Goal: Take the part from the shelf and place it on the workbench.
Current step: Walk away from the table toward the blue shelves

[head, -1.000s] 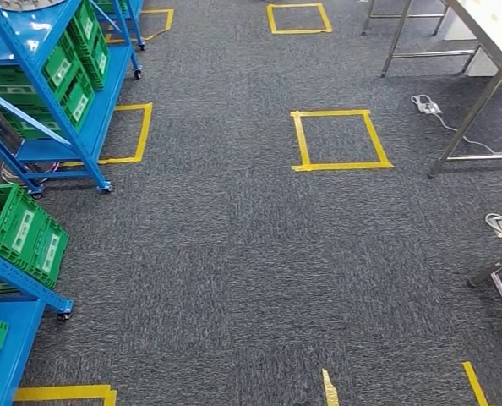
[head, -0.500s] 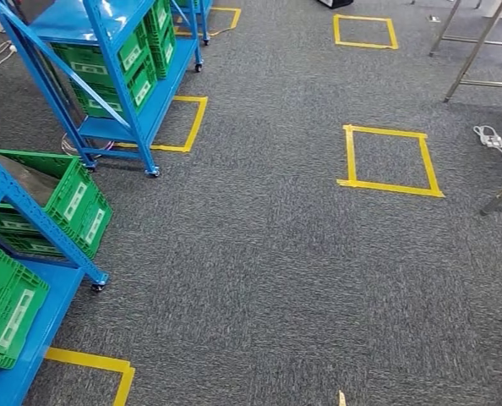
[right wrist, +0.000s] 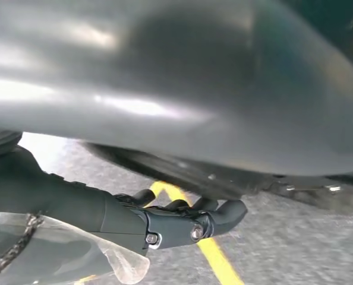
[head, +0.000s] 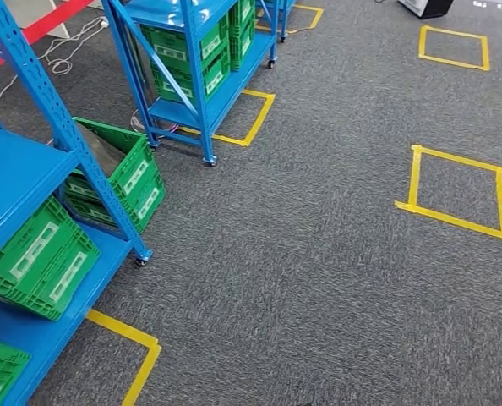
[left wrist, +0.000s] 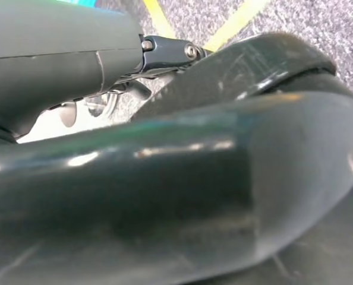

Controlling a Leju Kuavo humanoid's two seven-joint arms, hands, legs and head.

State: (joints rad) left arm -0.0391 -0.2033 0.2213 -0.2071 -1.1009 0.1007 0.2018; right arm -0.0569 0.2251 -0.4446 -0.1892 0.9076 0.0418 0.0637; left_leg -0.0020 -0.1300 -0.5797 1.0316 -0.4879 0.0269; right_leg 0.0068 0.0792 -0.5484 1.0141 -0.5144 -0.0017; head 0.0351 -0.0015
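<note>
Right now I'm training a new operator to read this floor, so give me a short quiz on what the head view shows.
1. True or false: green crates sit on the blue racks.
2. The tape squares on the floor are: A red, B yellow, C white.
3. Fill in: the racks stand on dark grey ____.
Key: 1 true; 2 B; 3 carpet.
</note>
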